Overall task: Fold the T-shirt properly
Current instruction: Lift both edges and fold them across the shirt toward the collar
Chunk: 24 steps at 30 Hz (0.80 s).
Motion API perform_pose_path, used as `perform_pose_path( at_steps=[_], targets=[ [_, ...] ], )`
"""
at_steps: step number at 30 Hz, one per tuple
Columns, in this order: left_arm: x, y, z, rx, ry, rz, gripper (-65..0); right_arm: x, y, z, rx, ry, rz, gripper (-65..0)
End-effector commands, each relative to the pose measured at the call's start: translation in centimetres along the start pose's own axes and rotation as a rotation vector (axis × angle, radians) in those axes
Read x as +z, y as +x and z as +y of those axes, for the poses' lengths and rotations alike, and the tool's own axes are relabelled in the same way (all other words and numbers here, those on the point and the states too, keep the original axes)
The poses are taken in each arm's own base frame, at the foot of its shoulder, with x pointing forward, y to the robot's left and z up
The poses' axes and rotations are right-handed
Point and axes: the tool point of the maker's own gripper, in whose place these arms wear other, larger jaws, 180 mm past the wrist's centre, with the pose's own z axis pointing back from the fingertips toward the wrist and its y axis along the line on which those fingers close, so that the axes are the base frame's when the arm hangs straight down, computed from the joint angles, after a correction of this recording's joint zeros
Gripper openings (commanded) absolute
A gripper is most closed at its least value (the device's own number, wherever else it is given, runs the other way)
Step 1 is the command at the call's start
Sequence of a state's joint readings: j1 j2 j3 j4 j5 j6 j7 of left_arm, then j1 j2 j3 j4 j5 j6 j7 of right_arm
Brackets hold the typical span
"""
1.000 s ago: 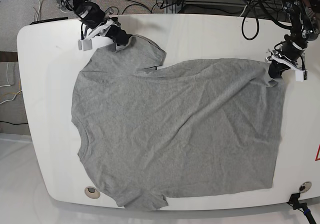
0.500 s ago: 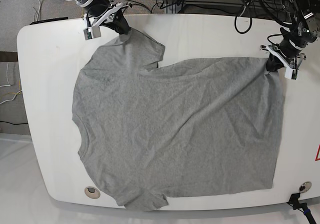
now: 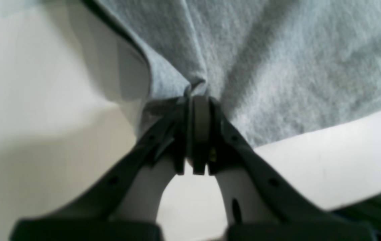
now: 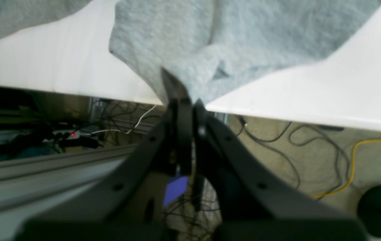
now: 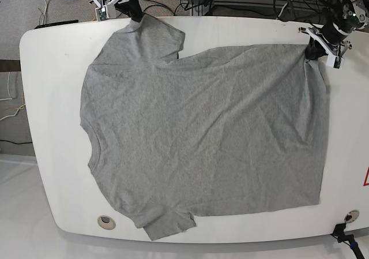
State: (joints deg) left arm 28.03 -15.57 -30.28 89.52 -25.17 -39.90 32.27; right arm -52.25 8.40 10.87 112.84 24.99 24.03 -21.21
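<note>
Left tool point(image 3: 197, 134) has its jaws pressed together on a bunched fold at the edge of the grey T-shirt point(image 3: 277, 60), cloth spreading above it over the white counter point(image 3: 327, 167).

Grey heathered knit-cloth T-shirt point(image 5: 202, 138), matt and softly fuzzy, pinched in each matt black plastic hand point(image 3: 197, 100); beneath it, a smooth, faintly glossy white tabletop point(image 5: 52, 97).
</note>
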Motion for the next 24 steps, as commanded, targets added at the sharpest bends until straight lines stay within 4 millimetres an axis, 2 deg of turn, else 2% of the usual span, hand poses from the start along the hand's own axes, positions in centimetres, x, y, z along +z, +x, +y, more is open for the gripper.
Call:
perform_pose_path(
  at_steps=[1, 4, 7, 14, 17, 22, 24],
  targets=[
    [0.5, 2.1, 0.1, -0.037, 0.005, -0.067, -63.4, 0.5, 1.6, 0.4, 0.065, 0.003, -0.058, -65.0],
    [0.6, 3.3, -0.1, -0.050, 0.003, -0.110, -63.4, 0.0, 3.2, 0.3, 0.095, 0.004, -0.116, -65.0],
    [0.4, 6.1, -0.4, -0.078, 0.001, -0.180, -63.4, -0.2, 5.1, -0.2, 0.136, 0.011, -0.169, -65.0],
    [-0.2, 10.3, -0.6, -0.088, 0.001, -0.283, -63.5, -1.4, 9.5, -0.9, 0.223, 0.020, -0.257, -65.0],
    [-0.4, 11.6, -0.6, -0.089, 0.001, -0.316, -63.5, -2.0, 11.7, -1.2, 0.265, 0.029, -0.294, -65.0],
    [-0.9, 12.8, -1.1, -0.074, -0.006, -0.353, -63.4, -3.2, 15.5, -1.5, 0.326, 0.016, -0.330, -65.0],
    [-0.9, 12.9, -0.7, -0.052, 0.016, -0.356, -63.4, -3.7, 16.9, -1.6, 0.352, 0.010, -0.334, -65.0]
  ],
)
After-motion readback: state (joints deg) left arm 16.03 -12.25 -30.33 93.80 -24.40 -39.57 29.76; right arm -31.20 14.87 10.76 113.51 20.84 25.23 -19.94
